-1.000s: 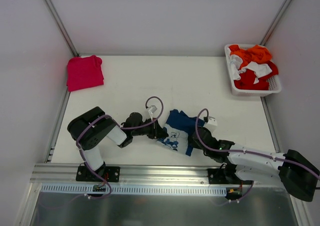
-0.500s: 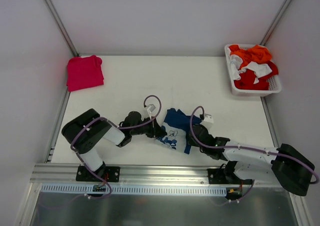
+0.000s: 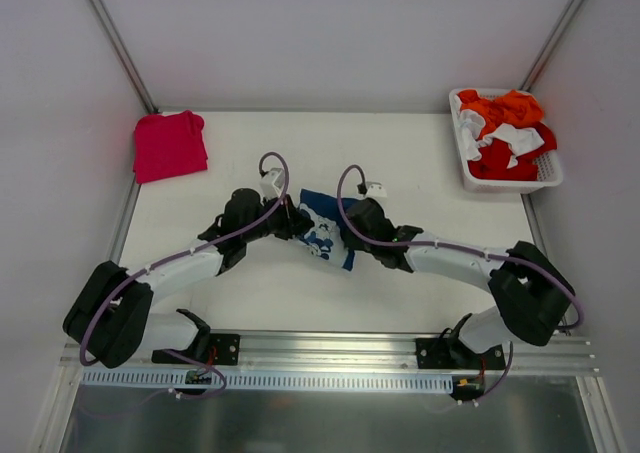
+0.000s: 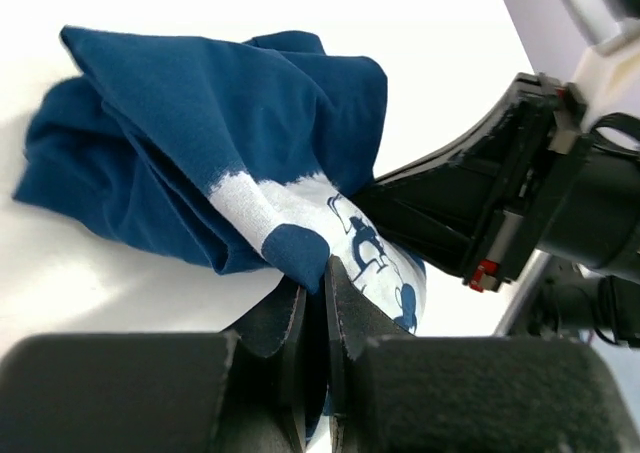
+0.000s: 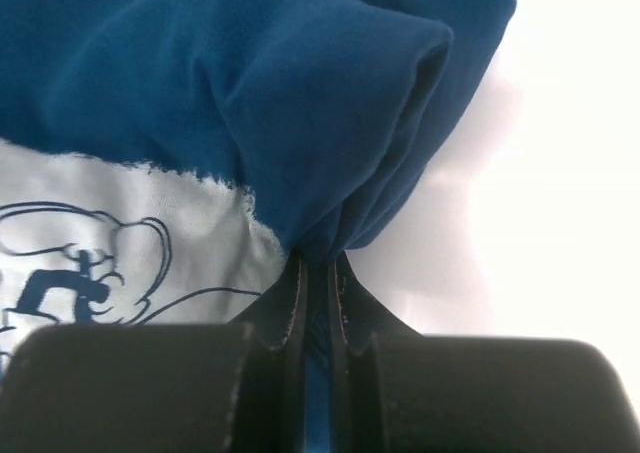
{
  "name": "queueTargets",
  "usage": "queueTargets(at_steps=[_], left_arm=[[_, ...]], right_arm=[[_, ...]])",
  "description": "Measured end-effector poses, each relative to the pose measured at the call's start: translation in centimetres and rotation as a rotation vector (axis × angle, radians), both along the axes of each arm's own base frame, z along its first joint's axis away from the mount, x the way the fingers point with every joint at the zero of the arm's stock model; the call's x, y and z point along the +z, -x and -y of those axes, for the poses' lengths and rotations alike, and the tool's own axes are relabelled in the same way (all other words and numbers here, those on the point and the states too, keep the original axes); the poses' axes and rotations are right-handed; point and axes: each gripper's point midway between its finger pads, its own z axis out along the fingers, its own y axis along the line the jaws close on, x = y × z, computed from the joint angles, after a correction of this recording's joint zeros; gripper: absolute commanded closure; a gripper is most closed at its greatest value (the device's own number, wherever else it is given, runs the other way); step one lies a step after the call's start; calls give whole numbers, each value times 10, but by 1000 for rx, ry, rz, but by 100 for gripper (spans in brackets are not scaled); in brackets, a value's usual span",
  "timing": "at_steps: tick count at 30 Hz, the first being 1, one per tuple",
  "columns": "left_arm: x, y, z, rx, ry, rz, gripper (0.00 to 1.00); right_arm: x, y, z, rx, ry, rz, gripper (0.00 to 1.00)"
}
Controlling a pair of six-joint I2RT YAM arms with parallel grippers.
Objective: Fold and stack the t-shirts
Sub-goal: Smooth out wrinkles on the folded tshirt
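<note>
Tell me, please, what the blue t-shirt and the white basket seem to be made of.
The blue t-shirt: soft matte knit, probably cotton jersey; it bunches into rounded folds, with a white printed patch. The basket: probably rigid white plastic, judging by its straight rim and slotted wall; too small to be sure.

No readable writing

The blue t-shirt [image 3: 322, 235] in the middle of the scene carries a white print [image 5: 100, 243] with blue line drawing on it. No letters, numbers or brand marks can be made out there in any view.
</note>
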Motion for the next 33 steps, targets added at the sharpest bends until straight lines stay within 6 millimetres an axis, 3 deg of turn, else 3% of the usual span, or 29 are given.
queueTargets(at_steps=[9, 14, 21, 27, 33], left_arm=[[3, -28, -31, 83, -65, 3, 100], [-4, -29, -38, 94, -84, -20, 100], [-11, -21, -37, 66, -81, -42, 100], [-25, -5, -36, 30, -72, -99, 100], [-43, 12, -42, 24, -77, -140, 100]], right_arm=[[50, -44, -46, 83, 13, 65, 99], [60, -49, -53, 110, 19, 72, 99], [39, -36, -40, 117, 67, 16, 99], [8, -8, -18, 118, 111, -51, 99], [-7, 15, -17, 133, 105, -78, 99]])
